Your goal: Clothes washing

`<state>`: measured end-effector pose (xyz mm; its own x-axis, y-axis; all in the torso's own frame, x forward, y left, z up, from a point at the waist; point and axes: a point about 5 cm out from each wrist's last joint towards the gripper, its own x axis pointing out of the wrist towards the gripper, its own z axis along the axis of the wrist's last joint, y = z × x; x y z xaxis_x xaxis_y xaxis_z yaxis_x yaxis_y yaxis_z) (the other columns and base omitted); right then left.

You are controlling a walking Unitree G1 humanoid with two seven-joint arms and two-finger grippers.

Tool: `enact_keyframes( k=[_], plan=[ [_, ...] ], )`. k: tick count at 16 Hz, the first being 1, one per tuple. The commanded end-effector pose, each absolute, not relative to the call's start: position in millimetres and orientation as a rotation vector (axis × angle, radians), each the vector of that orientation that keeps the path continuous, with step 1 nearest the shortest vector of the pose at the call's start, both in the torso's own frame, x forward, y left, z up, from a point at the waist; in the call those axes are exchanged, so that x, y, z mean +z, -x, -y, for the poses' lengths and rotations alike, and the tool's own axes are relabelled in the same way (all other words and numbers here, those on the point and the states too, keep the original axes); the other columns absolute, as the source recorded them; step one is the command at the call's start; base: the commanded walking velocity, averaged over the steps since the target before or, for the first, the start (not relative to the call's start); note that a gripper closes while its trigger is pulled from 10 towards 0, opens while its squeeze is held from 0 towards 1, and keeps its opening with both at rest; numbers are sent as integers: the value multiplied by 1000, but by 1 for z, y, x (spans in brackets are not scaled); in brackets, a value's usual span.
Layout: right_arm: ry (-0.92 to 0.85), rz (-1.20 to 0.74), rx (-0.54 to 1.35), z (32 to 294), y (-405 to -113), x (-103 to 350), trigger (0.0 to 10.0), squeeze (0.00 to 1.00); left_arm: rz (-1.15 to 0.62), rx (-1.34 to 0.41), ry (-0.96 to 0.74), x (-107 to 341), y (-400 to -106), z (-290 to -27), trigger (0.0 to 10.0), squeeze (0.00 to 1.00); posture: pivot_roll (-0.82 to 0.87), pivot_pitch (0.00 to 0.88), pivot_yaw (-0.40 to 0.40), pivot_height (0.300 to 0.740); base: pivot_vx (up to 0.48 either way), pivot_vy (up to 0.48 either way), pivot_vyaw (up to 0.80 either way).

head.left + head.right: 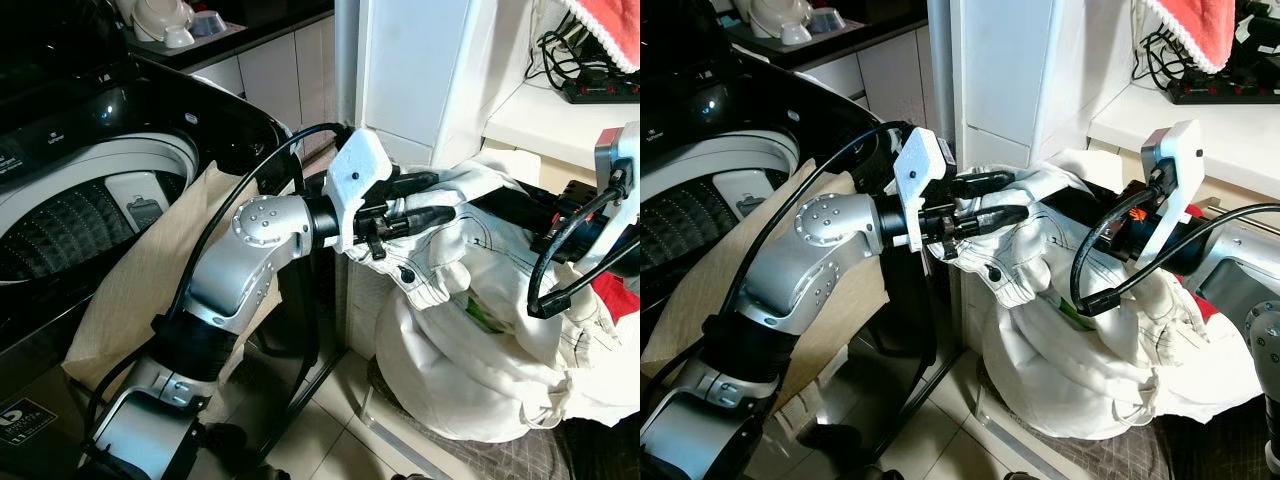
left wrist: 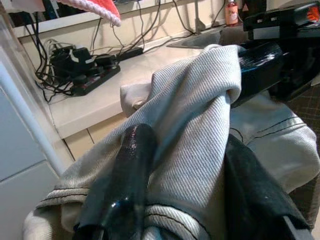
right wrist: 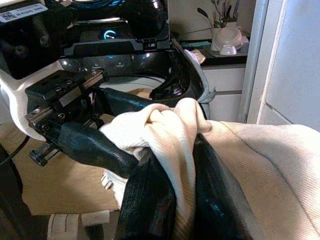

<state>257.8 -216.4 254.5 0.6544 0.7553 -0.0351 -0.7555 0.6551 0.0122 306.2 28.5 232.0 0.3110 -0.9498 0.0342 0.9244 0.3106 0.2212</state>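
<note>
I have a white garment (image 1: 470,225) pinched in both grippers, held up between them above the heap of white laundry (image 1: 470,370) on a dark-covered seat beside the washing machine (image 1: 90,200). My left gripper (image 1: 440,195) has its two black fingers pressed onto a fold of the cloth, one finger on each side of it. My right gripper (image 3: 177,165) pinches the same fold from the opposite side, its fingers just beside the left ones.

I judge this to be the lifting step: the garment is gathered but not yet free, since its lower part hangs into the heap. The machine's drum (image 1: 75,225) is open to my left, with a beige cloth (image 1: 150,290) draped over its front edge.

Next I should raise the garment clear of the heap, swing it left over the rim, and only then release it. Dragging a trailing end across the cables (image 1: 590,70) on the worktop (image 1: 540,125) is the risk.
</note>
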Motion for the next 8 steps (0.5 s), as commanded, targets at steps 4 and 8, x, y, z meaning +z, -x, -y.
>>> enact_keyframes(
  k=[4,8],
  plan=[
    [41,71,904,212,-254,279,0,0,98,-1159,-167,223,-316,-39,0,0,-169,0,85,740,0,0,0],
    [43,74,903,212,-254,279,0,0,83,-1146,-176,219,-317,-41,0,0,-170,0,87,740,0,0,0]
  ],
)
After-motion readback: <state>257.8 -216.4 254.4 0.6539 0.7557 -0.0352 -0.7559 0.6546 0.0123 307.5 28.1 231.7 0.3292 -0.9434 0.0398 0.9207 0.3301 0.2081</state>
